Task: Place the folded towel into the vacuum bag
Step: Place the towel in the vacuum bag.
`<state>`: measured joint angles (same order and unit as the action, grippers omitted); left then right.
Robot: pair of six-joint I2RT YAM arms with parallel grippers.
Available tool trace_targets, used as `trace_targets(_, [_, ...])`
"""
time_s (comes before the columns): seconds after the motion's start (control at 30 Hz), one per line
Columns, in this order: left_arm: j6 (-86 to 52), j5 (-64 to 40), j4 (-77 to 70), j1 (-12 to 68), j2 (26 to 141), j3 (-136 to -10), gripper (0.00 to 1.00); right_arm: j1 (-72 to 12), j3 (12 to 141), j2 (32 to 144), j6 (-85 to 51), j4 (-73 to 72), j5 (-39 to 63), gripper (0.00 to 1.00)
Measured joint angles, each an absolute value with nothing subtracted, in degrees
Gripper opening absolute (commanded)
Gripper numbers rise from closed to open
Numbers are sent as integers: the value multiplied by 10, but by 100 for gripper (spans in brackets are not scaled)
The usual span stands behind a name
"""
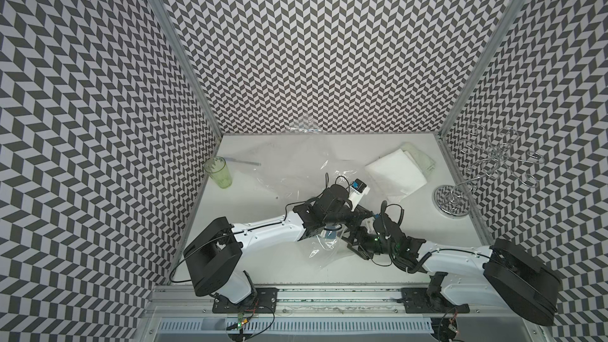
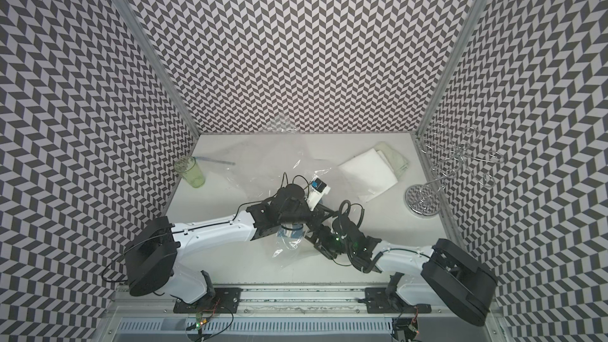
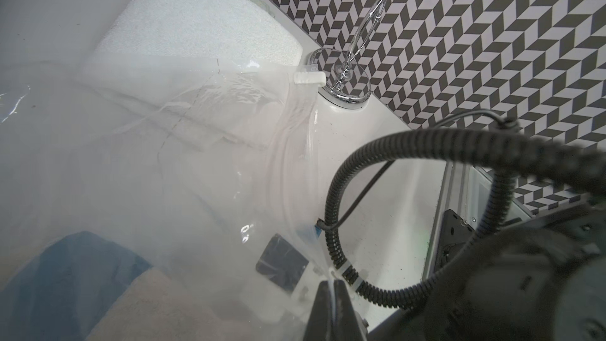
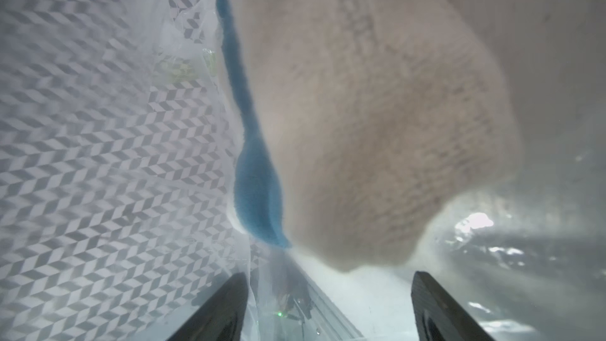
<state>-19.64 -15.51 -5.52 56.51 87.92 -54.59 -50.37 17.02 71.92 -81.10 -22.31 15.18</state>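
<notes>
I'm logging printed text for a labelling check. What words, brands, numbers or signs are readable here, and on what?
No text reads clearly in any view.
Blue label on the left wrist's camera: print too small to read.
Faint mark beside the white clip on the vacuum bag: blurred, unreadable.

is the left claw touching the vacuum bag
Touching. In the left wrist view the left claw is shut on the vacuum bag, with clear film pinched in it.
</notes>
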Motion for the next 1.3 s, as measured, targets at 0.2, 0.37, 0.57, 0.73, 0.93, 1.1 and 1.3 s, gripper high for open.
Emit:
trace_targets(0.2, [-198,-164,-55,560,877,-545,0,-498,140,769,-841,-352,72,69])
trace_targets(0.37, [-190,-183,-53,552,873,-545,0,-493,148,841,-809,-457,66,56])
trace_targets(0.57, [-168,-199,-26,544,882,-572,0,-493,183,921,-778,-542,70,23])
trace_targets(0.73, [-149,-206,-10,537,892,-585,0,-485,237,975,-728,-542,123,11])
trace_targets(0.93, [-135,-204,8,516,896,-601,0,-478,298,990,-615,-456,232,9])
trace_targets(1.1, [-130,-205,25,500,905,-614,0,-470,326,992,-545,-393,302,8])
trace_targets(1.3, [-130,-179,32,487,916,-629,0,-453,362,1037,-559,-426,310,8])
